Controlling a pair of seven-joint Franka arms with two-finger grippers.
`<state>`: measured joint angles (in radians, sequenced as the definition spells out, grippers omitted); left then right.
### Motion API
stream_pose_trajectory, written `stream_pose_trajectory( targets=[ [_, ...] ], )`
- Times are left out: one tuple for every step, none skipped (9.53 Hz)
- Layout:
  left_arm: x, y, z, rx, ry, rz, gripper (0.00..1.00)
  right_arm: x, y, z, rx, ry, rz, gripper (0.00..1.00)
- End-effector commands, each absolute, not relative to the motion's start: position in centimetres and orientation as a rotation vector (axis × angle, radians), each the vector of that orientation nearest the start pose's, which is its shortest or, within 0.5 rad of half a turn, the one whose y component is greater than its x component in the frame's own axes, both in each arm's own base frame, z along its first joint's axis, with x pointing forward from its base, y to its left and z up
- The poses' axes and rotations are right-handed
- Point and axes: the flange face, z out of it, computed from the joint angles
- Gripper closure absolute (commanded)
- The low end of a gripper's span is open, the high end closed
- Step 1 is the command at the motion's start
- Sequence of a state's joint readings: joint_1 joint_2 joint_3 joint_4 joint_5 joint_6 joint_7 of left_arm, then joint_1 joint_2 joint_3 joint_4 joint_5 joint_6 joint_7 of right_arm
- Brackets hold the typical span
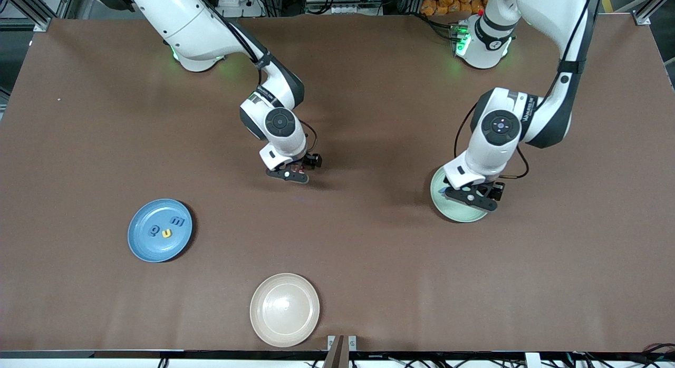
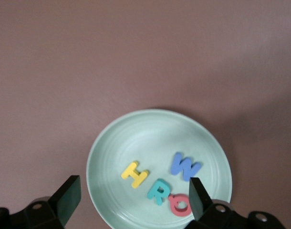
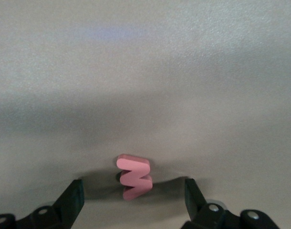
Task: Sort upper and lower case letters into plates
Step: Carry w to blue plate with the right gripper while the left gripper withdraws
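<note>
Left pincer (image 1: 473, 195): hangs over the mint green plate (image 1: 442, 193), fingers spread wide with nothing between them; from the front it hides much of that plate. In the left wrist view the plate (image 2: 136, 131) carries four capitals lying flat: blue W (image 2: 184, 166), yellow H (image 2: 134, 174), teal R (image 2: 158, 190), red Q (image 2: 180, 204), the Q partly cut off by a fingertip (image 2: 197, 196).

Right pincer (image 1: 291, 173): low over bare table (image 1: 369, 94) near its middle, fingers wide apart, gripping nothing. A pink letter (image 3: 134, 176) lies flat between them; whether it reads M or W cannot be told.

Blue plate (image 1: 142, 241): toward the right arm's end; holds a blue m (image 1: 177, 221), yellow u (image 1: 166, 233) and a blue letter (image 1: 153, 230) too small to read.

Cream plate (image 1: 285, 310): nearest the front camera.
</note>
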<state>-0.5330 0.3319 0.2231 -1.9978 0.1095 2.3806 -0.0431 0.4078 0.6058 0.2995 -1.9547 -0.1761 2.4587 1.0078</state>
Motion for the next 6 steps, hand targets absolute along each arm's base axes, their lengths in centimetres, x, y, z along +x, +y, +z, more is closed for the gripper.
stream_pose_trajectory(
  targets=[
    [61.6, -18.7, 33.6, -3.019, 0.318, -0.139, 0.00, 46.5, 39.1, 17.1, -3.123, 0.344, 0.138, 1.00],
    [62.7, -18.2, 34.8, -3.036, 0.266, -0.141, 0.00, 46.5, 39.1, 17.2, -3.123, 0.350, 0.138, 1.00],
    [63.3, -17.8, 35.7, -3.058, 0.215, -0.168, 0.00, 46.4, 39.2, 17.2, -3.123, 0.345, 0.136, 1.00],
    [63.9, -16.9, 36.3, -3.063, 0.146, -0.188, 0.00, 46.4, 39.2, 17.4, -3.122, 0.345, 0.132, 1.00],
    [64.2, -16.6, 36.6, -3.066, 0.123, -0.199, 0.00, 46.5, 39.2, 17.5, -3.122, 0.341, 0.129, 1.00],
    [64.2, -16.7, 36.3, -3.066, 0.110, -0.193, 0.00, 46.6, 39.3, 18.1, -3.120, 0.338, 0.117, 1.00]
  ],
)
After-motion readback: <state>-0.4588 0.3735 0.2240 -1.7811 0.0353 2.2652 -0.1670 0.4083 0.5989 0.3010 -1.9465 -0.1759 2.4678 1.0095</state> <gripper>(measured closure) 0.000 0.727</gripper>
